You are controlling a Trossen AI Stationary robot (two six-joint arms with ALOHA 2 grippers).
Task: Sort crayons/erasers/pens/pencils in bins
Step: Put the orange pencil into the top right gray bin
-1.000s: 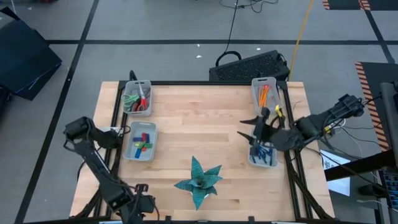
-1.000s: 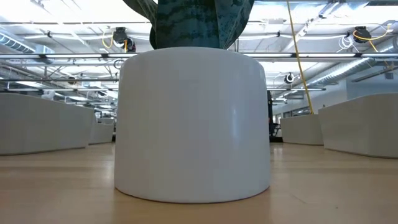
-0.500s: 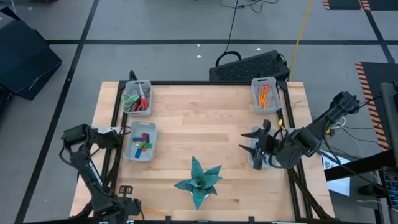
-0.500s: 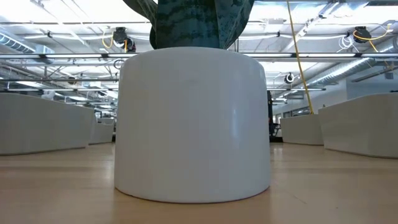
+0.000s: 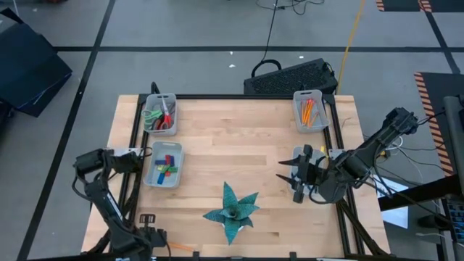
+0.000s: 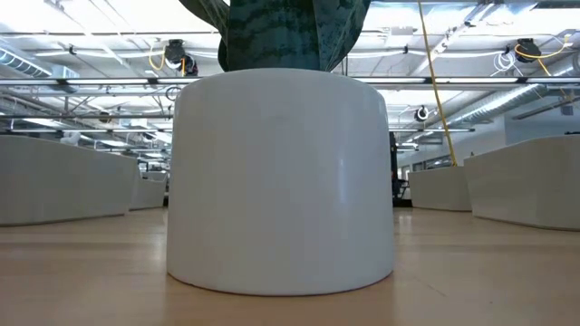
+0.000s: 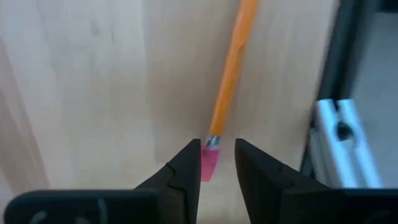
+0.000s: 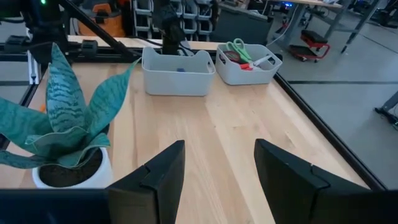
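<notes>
An orange pencil [image 7: 230, 74] lies flat on the table by its near left edge [image 5: 183, 248]. My left gripper [image 7: 217, 163] is low over it and open. Its fingers stand on either side of the pencil's pink eraser end [image 7: 210, 165]. My right gripper [image 5: 288, 172] hovers open with nothing between its fingers. It hangs over the right bin [image 5: 299, 155], and the pens there are hidden beneath it. Other pencils lie in the far right bin [image 5: 309, 110]. Crayons fill the left bin [image 5: 165, 165], and scissors lie in the far left bin [image 5: 159, 114]. My left gripper's fingers point down at the table, one on each side of the eraser end [image 7: 210, 165]. The eraser lies close against one finger [image 7: 189, 168]. Whether it touches, I cannot tell. The pencil rests flat on the wood.
A potted plant [image 5: 232, 210] in a white pot [image 6: 281, 181] stands near the front middle of the table. A black case [image 5: 290, 76] lies beyond the far edge. A metal frame rail [image 7: 339, 143] runs close beside the pencil.
My right gripper has gone toward the table's near edge and now covers the pens in the right bin. My left gripper has shifted a little toward the table's left edge, low at the near edge, and the orange pencil now shows beside it.
</notes>
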